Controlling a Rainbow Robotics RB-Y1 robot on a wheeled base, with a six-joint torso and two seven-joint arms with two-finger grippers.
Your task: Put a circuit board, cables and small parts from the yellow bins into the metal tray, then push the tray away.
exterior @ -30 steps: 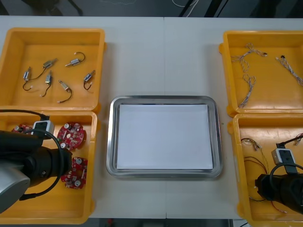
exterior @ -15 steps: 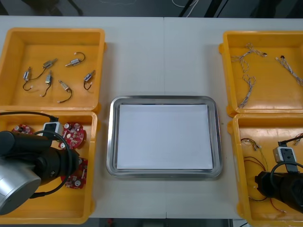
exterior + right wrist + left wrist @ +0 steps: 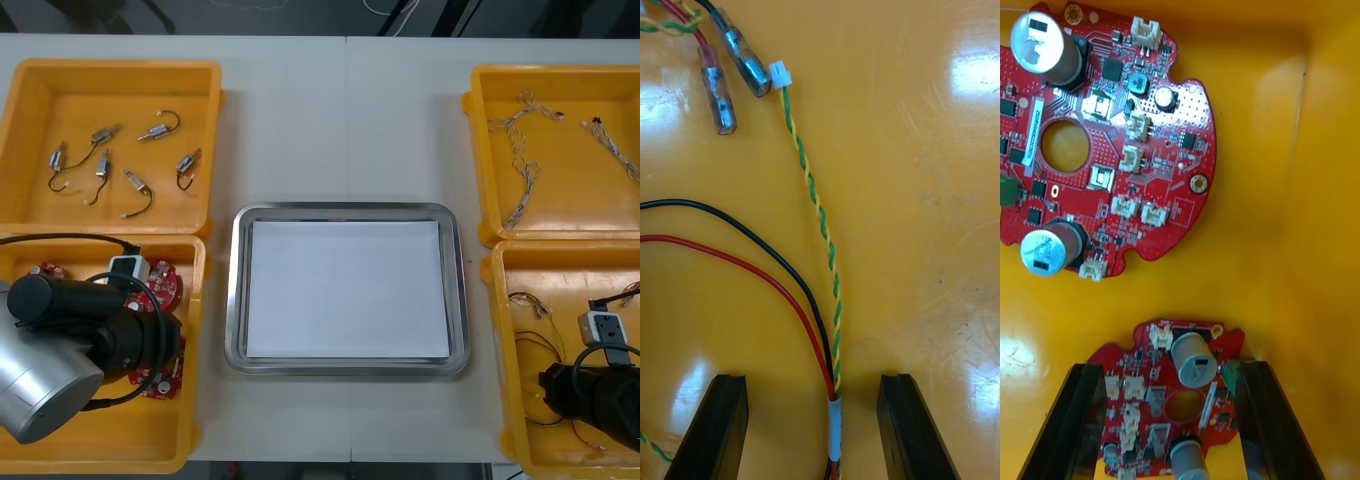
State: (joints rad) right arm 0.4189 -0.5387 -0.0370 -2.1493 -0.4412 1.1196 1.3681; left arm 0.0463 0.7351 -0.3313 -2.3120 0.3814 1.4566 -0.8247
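Observation:
My left arm [image 3: 90, 340] reaches into the near-left yellow bin [image 3: 195, 300] over the round red circuit boards [image 3: 160, 282]. In the left wrist view my left gripper [image 3: 1171, 367] is open, one finger on each side of a red board [image 3: 1169, 401]. Another board [image 3: 1097, 142] lies beyond it. My right arm [image 3: 595, 395] is low in the near-right bin [image 3: 500, 330]. My right gripper [image 3: 814, 379] is open over a bundle of cables: a twisted yellow and green cable [image 3: 816, 202], a red wire [image 3: 737, 262] and a black wire [image 3: 745, 225] run between its fingers.
The metal tray [image 3: 238, 290], white inside, sits at the table's middle between the bins. Several small metal parts [image 3: 120, 165] lie in the far-left bin. Thin twisted cables [image 3: 525, 175] lie in the far-right bin. The bin wall [image 3: 1330, 225] stands close beside the nearer board.
My left arm has swung to the right across the board bin, toward the tray side, and now covers more of the boards. The right arm has barely shifted.

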